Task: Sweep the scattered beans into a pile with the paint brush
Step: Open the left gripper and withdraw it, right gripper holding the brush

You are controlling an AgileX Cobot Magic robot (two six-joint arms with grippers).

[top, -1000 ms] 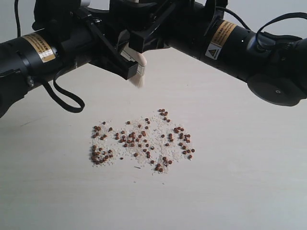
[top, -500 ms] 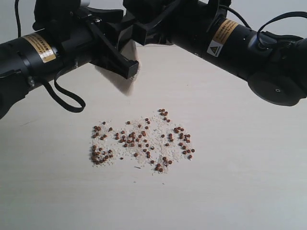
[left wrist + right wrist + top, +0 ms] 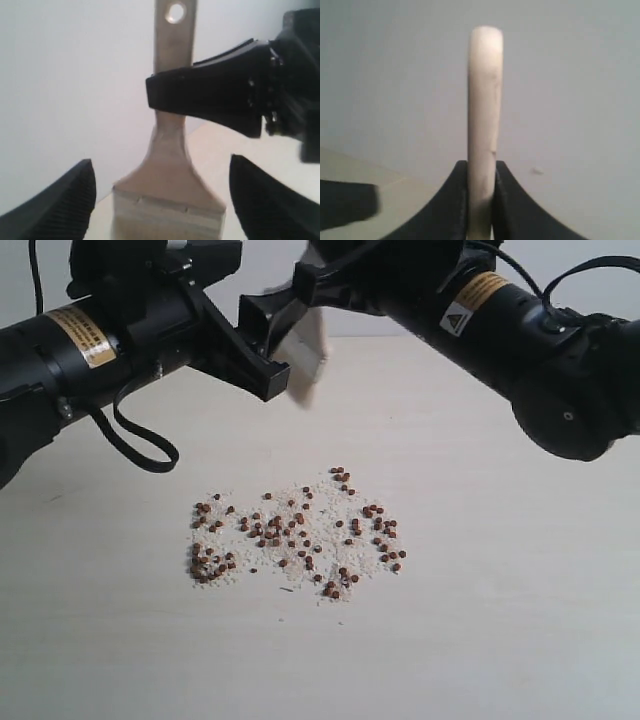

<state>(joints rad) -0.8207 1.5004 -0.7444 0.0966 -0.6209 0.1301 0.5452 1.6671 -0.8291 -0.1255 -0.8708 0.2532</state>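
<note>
Pale table (image 3: 520, 620). Right gripper (image 3: 305, 285), upper centre, jaws clamped on the paint brush (image 3: 308, 348) handle. Left gripper (image 3: 262, 348) jaws spread wide either side of the brush, not touching. Beans (image 3: 295, 535) scattered mid-frame, well below the bristles. Only the left wrist view shows the handle hole (image 3: 176, 12).

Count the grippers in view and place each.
2. The left gripper hangs open at the upper left of the exterior view, beside the paint brush; the right gripper, at upper middle, is shut on its handle. None seems hidden.
</note>
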